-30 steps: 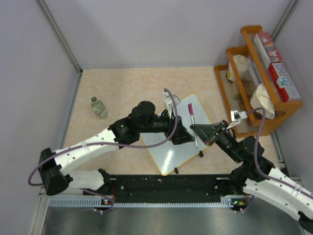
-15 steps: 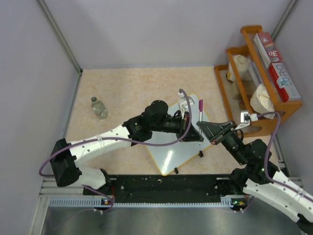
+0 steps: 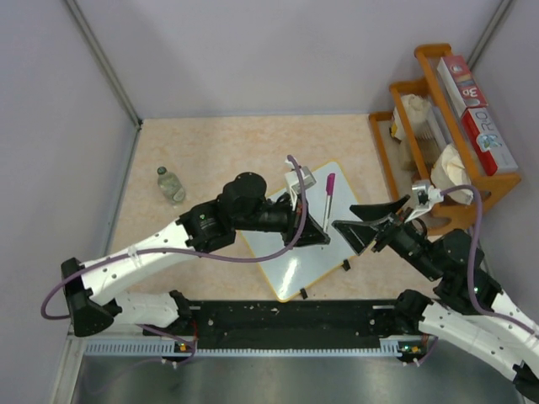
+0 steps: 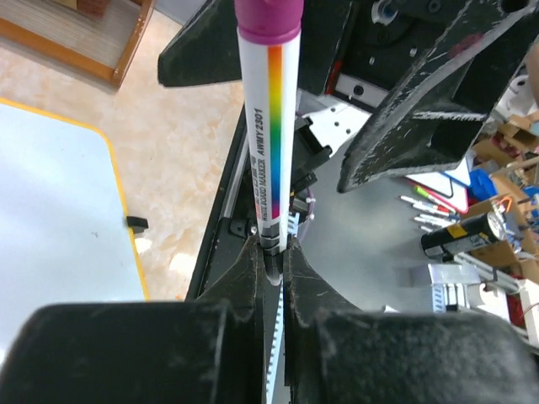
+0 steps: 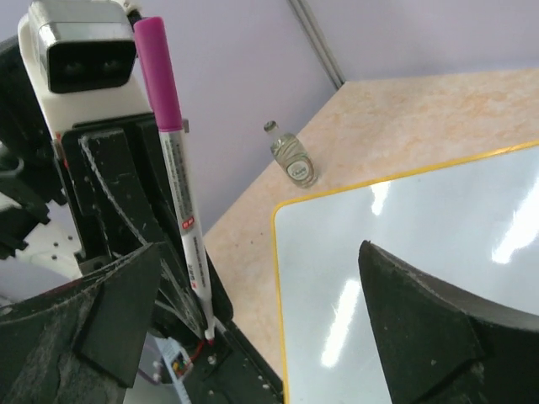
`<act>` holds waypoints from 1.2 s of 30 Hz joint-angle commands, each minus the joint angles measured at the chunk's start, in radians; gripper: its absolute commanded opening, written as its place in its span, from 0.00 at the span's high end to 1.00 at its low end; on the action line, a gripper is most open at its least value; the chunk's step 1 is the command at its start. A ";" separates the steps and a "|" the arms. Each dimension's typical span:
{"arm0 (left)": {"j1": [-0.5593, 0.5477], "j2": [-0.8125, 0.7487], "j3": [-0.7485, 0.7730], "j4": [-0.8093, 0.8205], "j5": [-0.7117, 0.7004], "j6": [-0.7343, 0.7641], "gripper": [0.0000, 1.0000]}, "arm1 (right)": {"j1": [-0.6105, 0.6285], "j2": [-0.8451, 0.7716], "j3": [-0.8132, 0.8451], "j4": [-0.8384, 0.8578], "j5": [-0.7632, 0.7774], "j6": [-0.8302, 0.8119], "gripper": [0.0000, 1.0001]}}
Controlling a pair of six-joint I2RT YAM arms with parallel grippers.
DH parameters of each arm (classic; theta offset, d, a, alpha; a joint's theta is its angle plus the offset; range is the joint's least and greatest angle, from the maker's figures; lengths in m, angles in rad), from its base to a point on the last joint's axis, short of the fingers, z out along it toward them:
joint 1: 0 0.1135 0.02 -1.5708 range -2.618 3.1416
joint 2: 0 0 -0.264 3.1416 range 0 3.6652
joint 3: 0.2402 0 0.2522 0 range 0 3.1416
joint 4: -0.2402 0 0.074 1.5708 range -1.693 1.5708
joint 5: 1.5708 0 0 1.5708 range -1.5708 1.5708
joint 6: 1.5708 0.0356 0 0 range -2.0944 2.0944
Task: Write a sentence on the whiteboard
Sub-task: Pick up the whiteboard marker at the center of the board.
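The left pincer [image 4: 271,252] is pressed together on the lower end of a marker [image 4: 268,126] and holds it nearly upright, with the pink cap [image 3: 330,179] at the top. That pose looks chosen to offer the capped end to the right pincer [image 3: 368,220]. Its 2 fingers are spread wide and turned toward the marker. My reading is that the cap has to come off before any writing can start.

From above, the cap sits just beside the right pincer's opening, on its left, and not yet between the fingers. The right wrist view agrees, showing the marker standing to the left of the gap.

The whiteboard [image 3: 295,265] lies flat on the table [image 3: 210,151], right of the middle and running down to the near edge. It is turned so that 1 corner points toward the far edge. Both pincers hang over its far half and appear lifted off it. The marker touches the board nowhere that I can see. No words show on the parts of the board in view, which look blank and glossy.

A small bottle [image 3: 171,184] stands toward the left edge, well apart from the board. A wooden rack [image 3: 472,189] sits at the right edge near the far right corner.
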 commanded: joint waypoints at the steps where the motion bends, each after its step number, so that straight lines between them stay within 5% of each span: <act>1: 0.000 -0.047 0.088 -0.201 -0.003 0.114 1.00 | -0.004 0.041 0.120 -0.101 -0.171 -0.169 0.01; 8: -0.001 -0.076 0.131 -0.393 0.089 0.212 1.00 | -0.018 0.204 0.232 -0.137 -0.523 -0.257 0.02; 12: -0.001 -0.099 0.112 -0.402 0.171 0.235 1.00 | -0.041 0.296 0.257 -0.126 -0.721 -0.255 0.21; 18: -0.003 -0.134 0.069 -0.319 0.241 0.220 1.00 | -0.059 0.301 0.209 -0.011 -0.790 -0.166 0.48; 31: -0.015 -0.100 0.056 -0.306 0.278 0.223 1.00 | -0.059 0.310 0.137 0.188 -0.864 -0.045 0.51; 36: -0.028 -0.070 0.061 -0.306 0.295 0.228 1.00 | -0.061 0.331 0.131 0.214 -0.876 -0.008 0.72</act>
